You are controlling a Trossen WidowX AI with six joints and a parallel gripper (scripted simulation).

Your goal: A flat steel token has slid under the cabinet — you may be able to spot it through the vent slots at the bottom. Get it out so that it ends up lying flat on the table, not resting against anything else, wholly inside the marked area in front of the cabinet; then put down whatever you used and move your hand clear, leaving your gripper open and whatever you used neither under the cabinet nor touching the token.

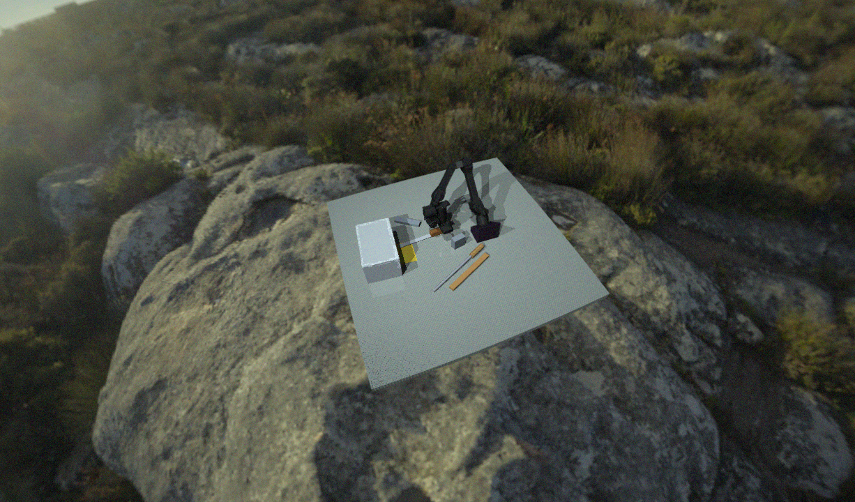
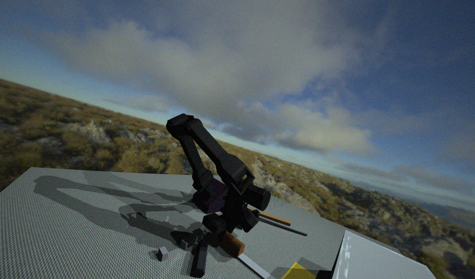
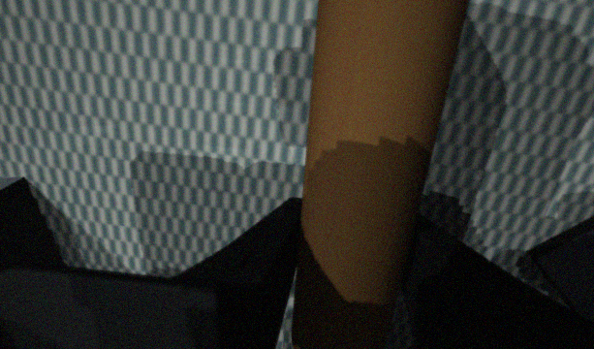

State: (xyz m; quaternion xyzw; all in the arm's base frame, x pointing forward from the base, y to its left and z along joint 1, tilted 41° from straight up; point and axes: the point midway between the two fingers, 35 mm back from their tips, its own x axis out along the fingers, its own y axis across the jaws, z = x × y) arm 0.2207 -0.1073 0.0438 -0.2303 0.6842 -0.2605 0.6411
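Claw (image 1: 437,230) (image 2: 222,235) (image 3: 348,215) clamped on the orange handle (image 1: 435,232) (image 2: 233,245) (image 3: 374,97) of a tool; its pale blade (image 1: 415,239) (image 2: 253,266) runs toward the cabinet (image 1: 379,245) (image 2: 377,258). Yellow area (image 1: 409,254) (image 2: 297,272) beside the blade, at the cabinet's front. Token: whereabouts cannot be made out. Rod (image 1: 452,273) (image 2: 284,227) and orange bar (image 1: 468,271) (image 2: 275,218) lie apart.
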